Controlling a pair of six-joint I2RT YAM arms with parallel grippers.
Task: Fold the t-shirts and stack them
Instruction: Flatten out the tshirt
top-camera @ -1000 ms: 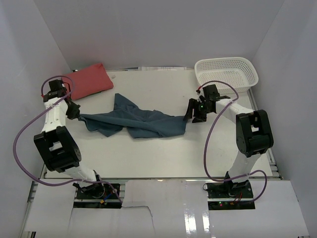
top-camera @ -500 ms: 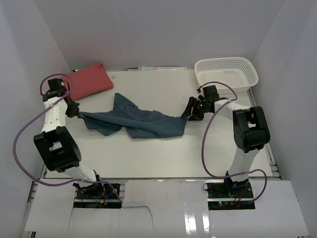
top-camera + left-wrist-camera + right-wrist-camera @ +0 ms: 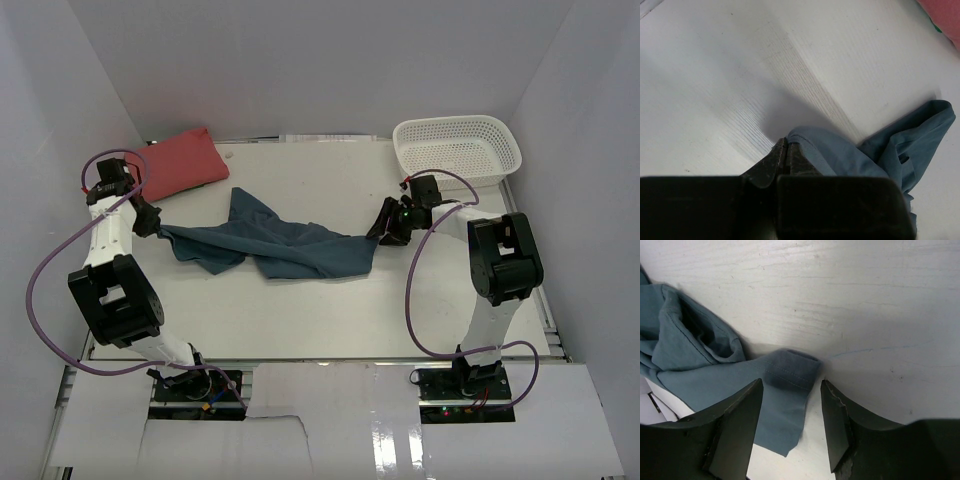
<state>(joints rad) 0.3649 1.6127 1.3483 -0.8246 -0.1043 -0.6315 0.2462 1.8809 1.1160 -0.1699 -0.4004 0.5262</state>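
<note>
A blue t-shirt [image 3: 300,248] lies rumpled across the table [image 3: 300,320] — left gripper [image 3: 155,229] at its left end, right gripper [image 3: 379,231] at its right. A folded red t-shirt [image 3: 178,163] sits back left — a white basket [image 3: 450,122] back right.

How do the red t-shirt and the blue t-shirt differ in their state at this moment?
The red t-shirt is a compact folded block at the far left corner; the blue t-shirt lies rumpled and stretched across the middle. The left gripper is shut on the blue t-shirt's left end and the right gripper is open at its right end; neither holds the red t-shirt. Both rest on the white table.
</note>
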